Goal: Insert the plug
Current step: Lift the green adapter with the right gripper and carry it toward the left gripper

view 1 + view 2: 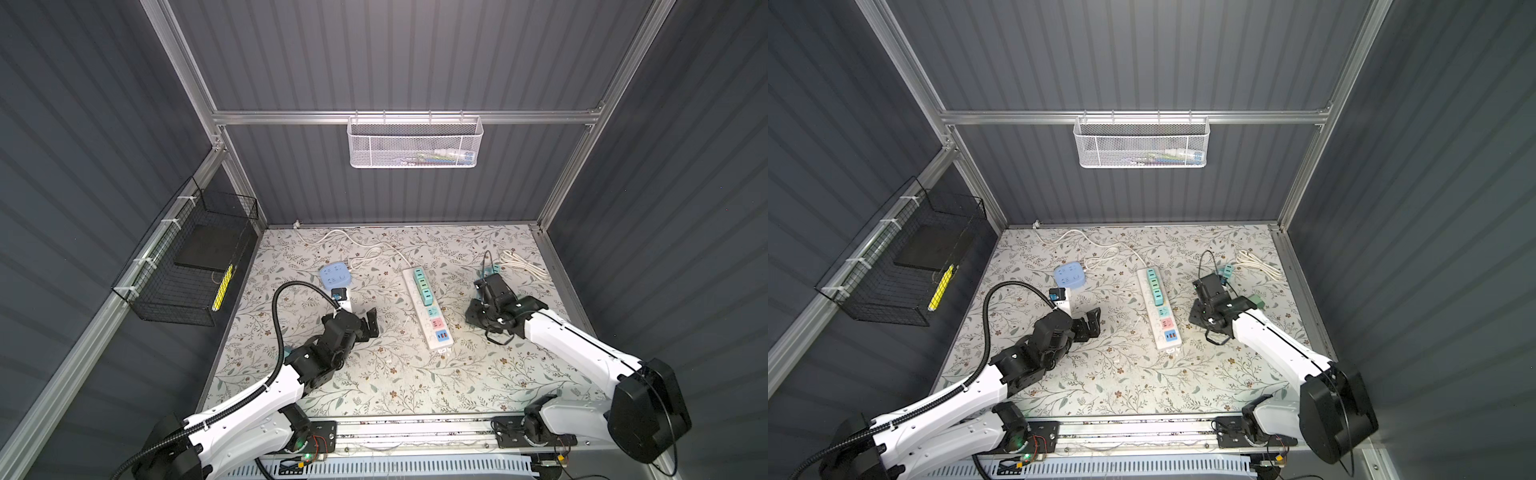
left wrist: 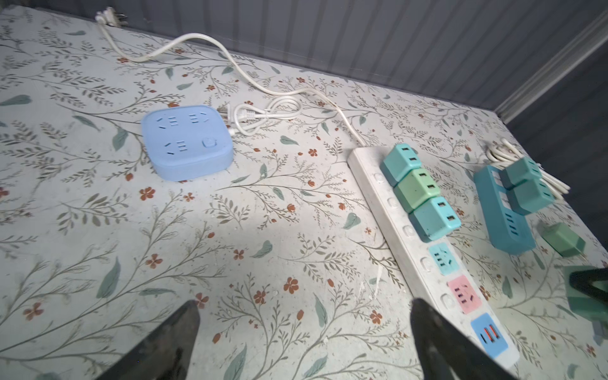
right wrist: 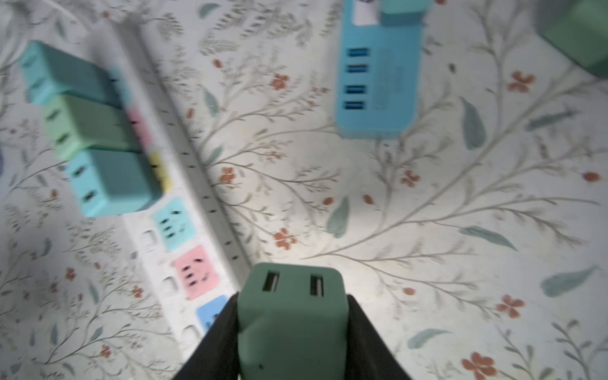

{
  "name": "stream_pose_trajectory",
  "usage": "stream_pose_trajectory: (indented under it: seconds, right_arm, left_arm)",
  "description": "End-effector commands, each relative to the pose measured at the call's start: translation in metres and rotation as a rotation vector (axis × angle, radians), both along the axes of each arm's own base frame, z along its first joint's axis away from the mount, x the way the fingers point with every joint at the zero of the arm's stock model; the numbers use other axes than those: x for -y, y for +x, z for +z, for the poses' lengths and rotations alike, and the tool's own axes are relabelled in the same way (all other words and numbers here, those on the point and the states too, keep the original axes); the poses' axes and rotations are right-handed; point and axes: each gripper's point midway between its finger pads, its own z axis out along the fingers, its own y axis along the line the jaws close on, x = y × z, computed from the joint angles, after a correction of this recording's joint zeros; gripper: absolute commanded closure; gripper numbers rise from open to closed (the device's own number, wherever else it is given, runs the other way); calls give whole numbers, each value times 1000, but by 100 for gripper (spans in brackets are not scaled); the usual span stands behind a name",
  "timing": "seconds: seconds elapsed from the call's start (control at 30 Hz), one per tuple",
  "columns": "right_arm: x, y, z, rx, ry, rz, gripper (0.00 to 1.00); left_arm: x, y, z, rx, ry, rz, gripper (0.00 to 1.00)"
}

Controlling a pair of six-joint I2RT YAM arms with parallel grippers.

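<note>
Now green plug (image 3: 291, 329) clamped in right end effector (image 3: 292, 297), near power strip (image 3: 171, 253); left end effector (image 2: 304, 306) spread.

Matt, floral-printed sheet (image 1: 374, 374), scuffed and dusty in places. The strip (image 2: 404, 230) is white plastic, smudged grey, with smooth coloured plastic faces. The plug (image 3: 292, 316) is matt green plastic, finely grained. The socket box (image 2: 187, 141) has a smooth, satin blue plastic shell, and the cord (image 2: 197, 36) a glossy white sheath. The dark panels (image 1: 395, 54) are ribbed and matt, and the frame (image 1: 291, 117) is brushed aluminium. The mesh basket (image 1: 411, 145) is white-coated perforated metal, and the wire basket (image 1: 183, 299) is thin black wire.
</note>
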Motion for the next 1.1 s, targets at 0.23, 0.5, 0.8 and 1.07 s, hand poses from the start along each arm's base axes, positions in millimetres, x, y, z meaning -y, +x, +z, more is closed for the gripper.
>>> stream_pose_trajectory:
  seconds: [0.23,0.5,0.8,1.07]
  right_arm:
    - [-149,16,4,57,12,216,68]
    - [-193,30,-39,-3,-38,249,68]
    - [-201,25,-71,-69,-50,217,64]
    - [-200,15,-93,-153,30,181,52]
  left_arm:
    - [-58,-14,-10,-48,16,262,0]
    - [-65,-20,-8,-49,0,273,0]
    - [-62,-19,-16,-54,-20,271,0]
    - [-59,-19,-24,-61,-15,257,0]
